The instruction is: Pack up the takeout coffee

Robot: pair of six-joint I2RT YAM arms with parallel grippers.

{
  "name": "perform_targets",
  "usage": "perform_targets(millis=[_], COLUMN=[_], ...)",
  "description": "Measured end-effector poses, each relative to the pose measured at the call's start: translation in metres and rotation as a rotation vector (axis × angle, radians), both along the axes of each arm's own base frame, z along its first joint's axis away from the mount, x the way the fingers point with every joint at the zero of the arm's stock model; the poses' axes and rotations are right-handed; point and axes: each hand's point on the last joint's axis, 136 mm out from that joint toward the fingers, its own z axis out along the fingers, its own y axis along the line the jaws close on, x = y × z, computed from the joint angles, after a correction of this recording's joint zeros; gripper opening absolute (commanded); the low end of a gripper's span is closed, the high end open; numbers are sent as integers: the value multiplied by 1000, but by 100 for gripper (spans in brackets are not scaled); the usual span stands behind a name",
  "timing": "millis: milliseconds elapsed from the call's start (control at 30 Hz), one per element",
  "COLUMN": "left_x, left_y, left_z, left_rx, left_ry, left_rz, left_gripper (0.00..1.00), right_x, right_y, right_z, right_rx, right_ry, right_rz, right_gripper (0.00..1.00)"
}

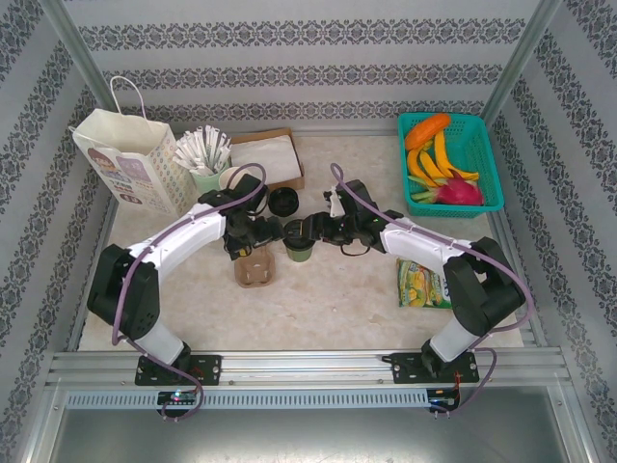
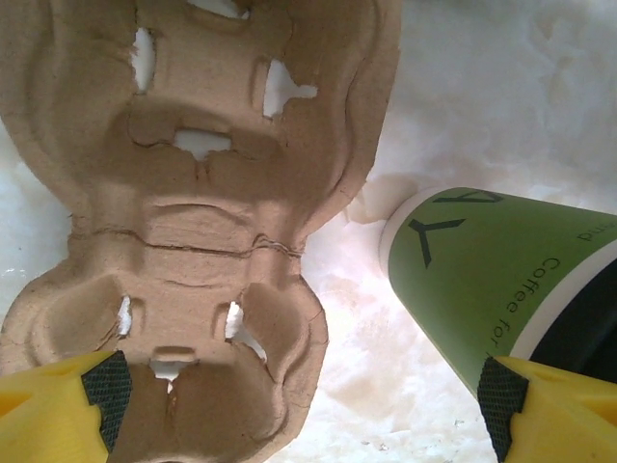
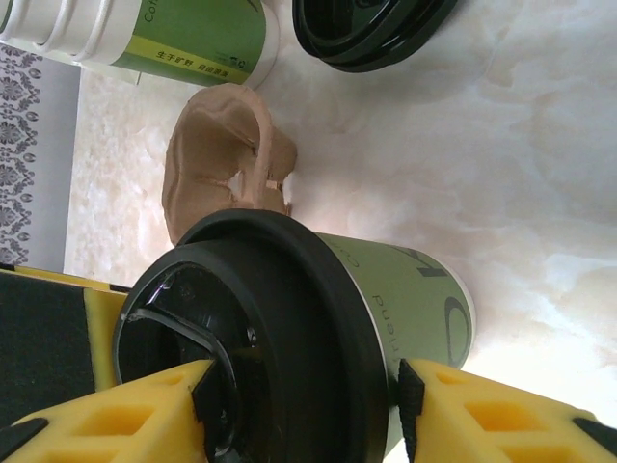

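The right tool (image 3: 308,391) is about half closed on the cup (image 3: 410,294), with its yellow fingers (image 3: 125,415) set against either side of the black lid (image 3: 270,318). The cup stands upright, long axis vertical, near the middle of the counter (image 1: 337,299), its base at or just off the surface (I cannot tell which). The carrier (image 2: 193,193) lies flat just beside the cup, to its left and a little nearer the arm bases, not touching it. The left tool (image 2: 304,395) hangs over one end of the carrier, spread wide and holding nothing. The move looks like the right arm's: a short lift, leftward, then down into a well with the lid kept up.
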Motion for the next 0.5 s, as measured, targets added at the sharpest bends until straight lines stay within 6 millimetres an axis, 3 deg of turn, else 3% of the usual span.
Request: perform_targets(millis=[233,500], left_x=[1,2], left_y=[0,8], left_z=[-2,-1], left_rx=[4,47], left_ry=[6,-8], left_rz=[0,17], left_gripper=[95,96], right_x=[-1,1], right_y=[-2,-9], right_z=[2,10], right_rx=[-25,-100], right_ry=[-20,-95], right_rz=[31,35], right_gripper=[98,98])
